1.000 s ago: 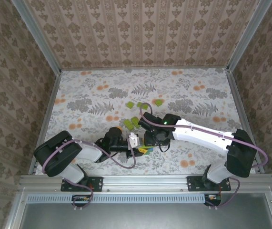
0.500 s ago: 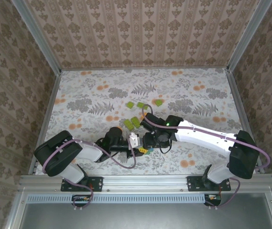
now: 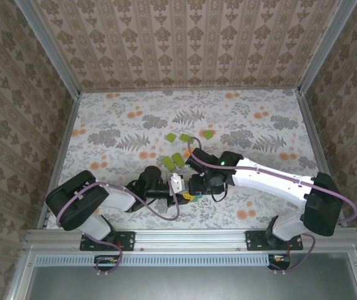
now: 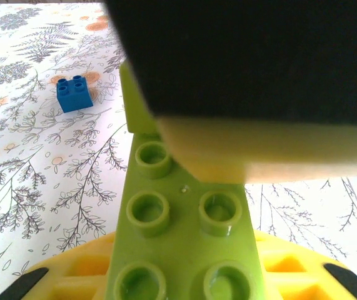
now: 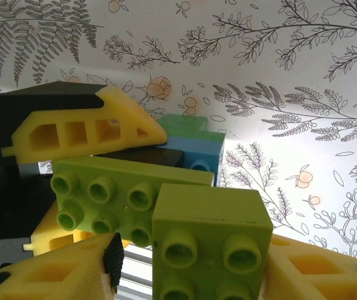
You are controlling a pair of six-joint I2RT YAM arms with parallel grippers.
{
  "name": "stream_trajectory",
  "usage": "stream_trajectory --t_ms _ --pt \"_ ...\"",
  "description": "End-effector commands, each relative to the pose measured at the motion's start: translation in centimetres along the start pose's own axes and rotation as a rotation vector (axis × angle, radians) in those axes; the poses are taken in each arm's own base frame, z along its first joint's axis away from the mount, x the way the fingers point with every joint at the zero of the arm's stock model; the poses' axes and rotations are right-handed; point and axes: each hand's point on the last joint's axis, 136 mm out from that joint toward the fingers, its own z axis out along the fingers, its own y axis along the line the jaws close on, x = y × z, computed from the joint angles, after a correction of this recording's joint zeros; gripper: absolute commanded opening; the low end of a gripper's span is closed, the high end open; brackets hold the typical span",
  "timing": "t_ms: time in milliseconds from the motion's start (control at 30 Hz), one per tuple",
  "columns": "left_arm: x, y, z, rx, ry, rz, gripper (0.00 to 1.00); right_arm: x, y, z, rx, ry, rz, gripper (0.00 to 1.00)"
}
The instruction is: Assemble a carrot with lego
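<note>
My left claw (image 4: 184, 281) is clenched on the carrot (image 5: 122, 194), a long lime-green brick with blue and black pieces just behind it, held low at the 6 o'clock side of the desk (image 3: 259, 119). My right claw (image 5: 197, 265) is part open around a square lime brick (image 5: 212, 231) just beside it, with loose lime lego (image 3: 172, 160) at 12 o'clock of both.

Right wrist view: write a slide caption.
Right gripper is part open around a square lime-green brick near the long lime-green brick in the left gripper.

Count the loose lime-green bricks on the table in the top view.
5: three lime-green bricks in a far row, two side by side closer in. Others may be hidden.
</note>
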Motion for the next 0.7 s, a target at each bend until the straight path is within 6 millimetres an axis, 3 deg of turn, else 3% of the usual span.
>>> stream_trajectory --t_ms 0,667 --pt "4.7 -0.1 -0.1 -0.026 0.168 -0.071 0.23 0.7 -0.2 -1.2 -0.025 0.023 -0.004 0.56" --pt "4.8 0.0 0.1 -0.028 0.179 -0.074 0.22 -0.2 -1.9 -0.9 0.048 0.000 0.008 0.47"
